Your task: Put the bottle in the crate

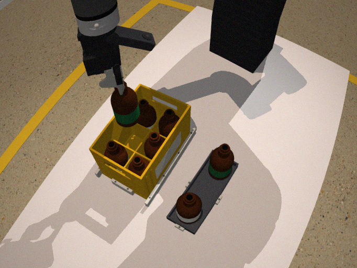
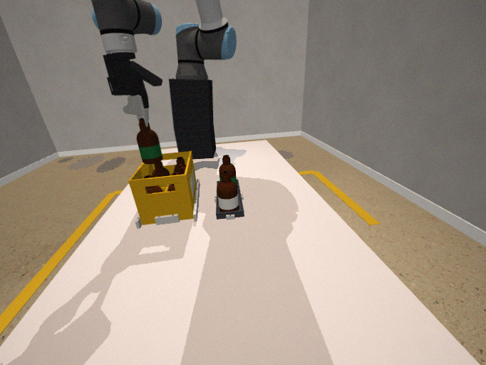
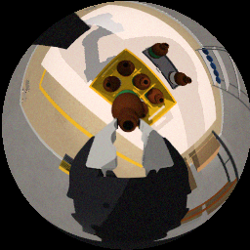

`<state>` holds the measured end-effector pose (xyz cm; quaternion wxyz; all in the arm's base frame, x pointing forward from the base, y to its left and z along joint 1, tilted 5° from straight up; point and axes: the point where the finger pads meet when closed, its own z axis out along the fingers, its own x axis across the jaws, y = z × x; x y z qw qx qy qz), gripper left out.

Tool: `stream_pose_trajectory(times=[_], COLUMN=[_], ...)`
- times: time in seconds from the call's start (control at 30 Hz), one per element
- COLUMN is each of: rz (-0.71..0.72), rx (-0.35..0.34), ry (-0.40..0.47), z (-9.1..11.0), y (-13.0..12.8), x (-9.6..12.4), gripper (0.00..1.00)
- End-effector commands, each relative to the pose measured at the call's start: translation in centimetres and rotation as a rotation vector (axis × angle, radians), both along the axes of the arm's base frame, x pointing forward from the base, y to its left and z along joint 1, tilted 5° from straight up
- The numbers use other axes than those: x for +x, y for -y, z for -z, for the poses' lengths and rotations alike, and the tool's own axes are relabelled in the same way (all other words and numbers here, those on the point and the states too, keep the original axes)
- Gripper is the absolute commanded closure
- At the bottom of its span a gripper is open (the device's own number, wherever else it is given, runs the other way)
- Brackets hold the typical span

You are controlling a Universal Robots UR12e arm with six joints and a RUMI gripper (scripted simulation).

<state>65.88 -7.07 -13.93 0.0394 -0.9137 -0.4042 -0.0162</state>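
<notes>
Steep overhead, low table-end exterior, downward fisheye wrist; crate (image 1: 161,161) in all 3.

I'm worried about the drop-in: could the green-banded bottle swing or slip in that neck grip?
Possibly. The gripper pinches only the narrow neck of the green-banded bottle, so its wide body may sway. It looks rigid, smooth and likely slippery.

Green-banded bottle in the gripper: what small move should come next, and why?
Probably a straight descent. The gripper is shut on the neck of the green-banded bottle, which hangs upright with its base above the rim of the yellow crate, seemingly over the one compartment without a bottle. Lower slowly, correcting sideways if the base nears a divider, and open only once it stands.
</notes>
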Motion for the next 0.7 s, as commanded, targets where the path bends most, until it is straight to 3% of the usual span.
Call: stream_pose_trajectory(times=[0.0, 0.67], rz=[0.002, 0.002], rx=[-0.002, -0.002], ry=[0.004, 0.004], z=[-0.17, -0.15], y=[0.39, 0.53], x=[0.45, 0.72], gripper=[1.00, 1.00])
